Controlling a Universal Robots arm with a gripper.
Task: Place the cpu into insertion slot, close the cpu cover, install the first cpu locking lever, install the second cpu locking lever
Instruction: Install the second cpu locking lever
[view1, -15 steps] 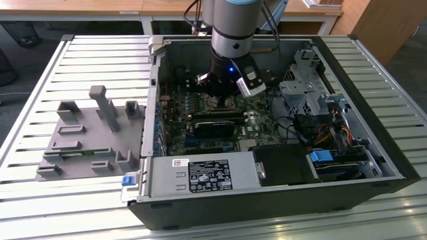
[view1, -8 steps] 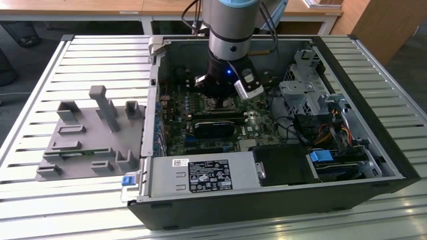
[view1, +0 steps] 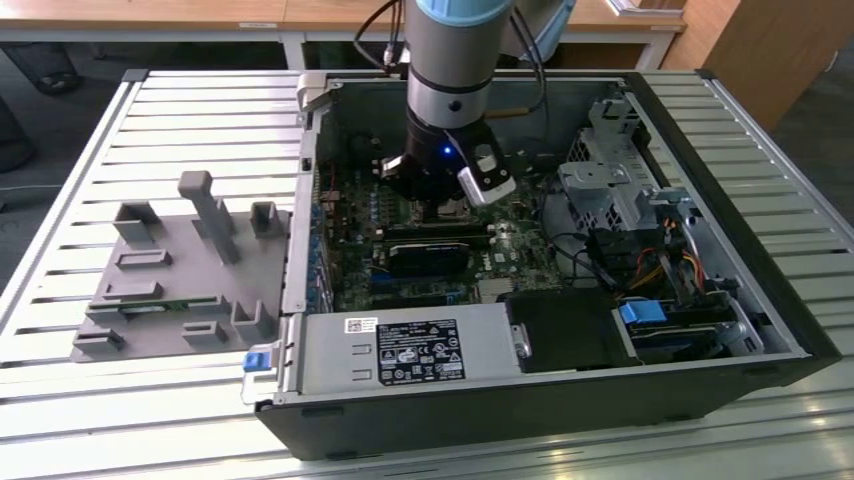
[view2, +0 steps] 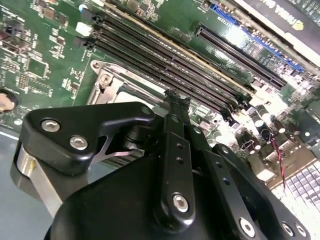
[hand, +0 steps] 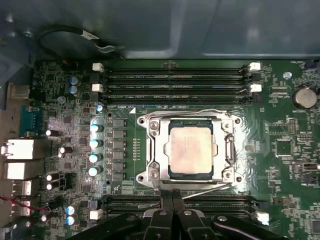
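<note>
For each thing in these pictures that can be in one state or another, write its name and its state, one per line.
cpu: seated flat in the insertion slot, top showing.
insertion slot: filled by the chip.
cpu cover: closed down around the chip.
gripper: fingertips together, low at the socket's edge, by a thin metal lever.
memory slots: one filled, the rest empty.
computer case: side panel off, lying open on the slatted table.
</note>
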